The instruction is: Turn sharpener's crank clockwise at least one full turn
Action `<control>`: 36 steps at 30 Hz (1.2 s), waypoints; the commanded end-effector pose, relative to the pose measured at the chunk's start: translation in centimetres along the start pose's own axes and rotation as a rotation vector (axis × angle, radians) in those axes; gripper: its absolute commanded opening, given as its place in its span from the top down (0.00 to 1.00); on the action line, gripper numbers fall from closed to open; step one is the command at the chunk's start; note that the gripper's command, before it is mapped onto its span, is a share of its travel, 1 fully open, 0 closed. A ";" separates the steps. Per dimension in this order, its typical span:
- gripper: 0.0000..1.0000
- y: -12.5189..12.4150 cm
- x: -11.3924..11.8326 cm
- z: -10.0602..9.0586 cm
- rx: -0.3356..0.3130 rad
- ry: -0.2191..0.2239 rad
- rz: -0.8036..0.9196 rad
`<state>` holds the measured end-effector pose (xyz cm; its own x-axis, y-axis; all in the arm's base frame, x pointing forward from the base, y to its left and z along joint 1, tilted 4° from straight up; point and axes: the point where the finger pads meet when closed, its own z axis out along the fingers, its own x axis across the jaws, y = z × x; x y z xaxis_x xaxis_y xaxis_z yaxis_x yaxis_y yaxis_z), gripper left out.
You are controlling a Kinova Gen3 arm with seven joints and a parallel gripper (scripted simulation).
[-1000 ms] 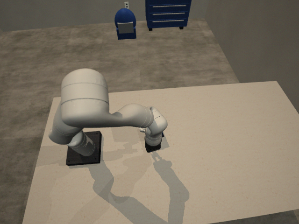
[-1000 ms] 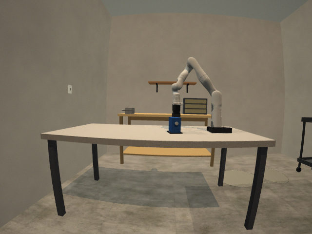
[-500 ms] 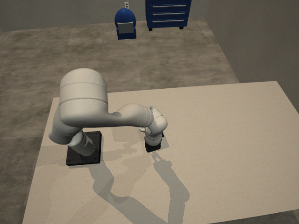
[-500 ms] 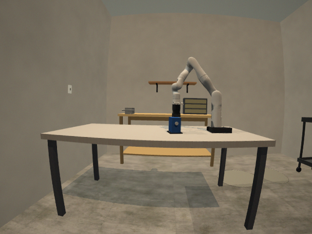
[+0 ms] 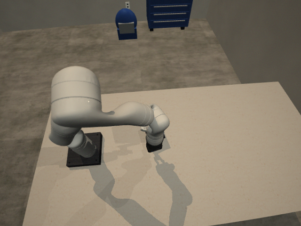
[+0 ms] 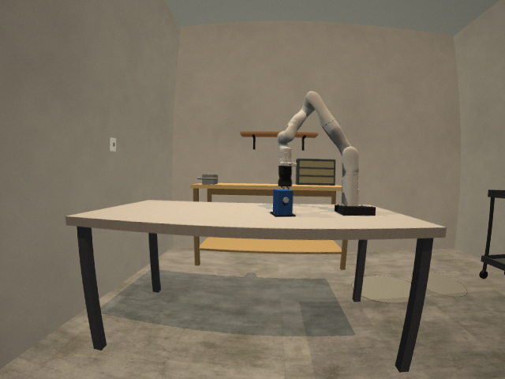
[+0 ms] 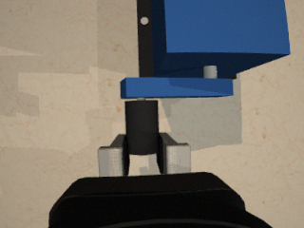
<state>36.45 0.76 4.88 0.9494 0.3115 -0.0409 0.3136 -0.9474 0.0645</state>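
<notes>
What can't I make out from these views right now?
- Top view: the sharpener and the claw are hidden under the arm's wrist.
- Exterior view: the crank is hidden behind the sharpener; the claw is too small.
- Wrist view: the claw is shut on the crank knob; the crank arm shows edge-on only.
</notes>
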 end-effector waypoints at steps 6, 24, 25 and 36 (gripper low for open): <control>1.00 0.0 0.8 -1.7 -0.002 0.006 0.000; 1.00 0.0 3.4 -3.8 -0.002 0.006 0.000; 1.00 0.0 3.5 -3.8 -0.002 0.006 0.000; 1.00 0.0 4.1 -4.0 -0.002 0.006 0.000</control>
<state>40.20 2.25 8.58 0.9495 0.3113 -0.0392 0.3133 -0.9474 0.0659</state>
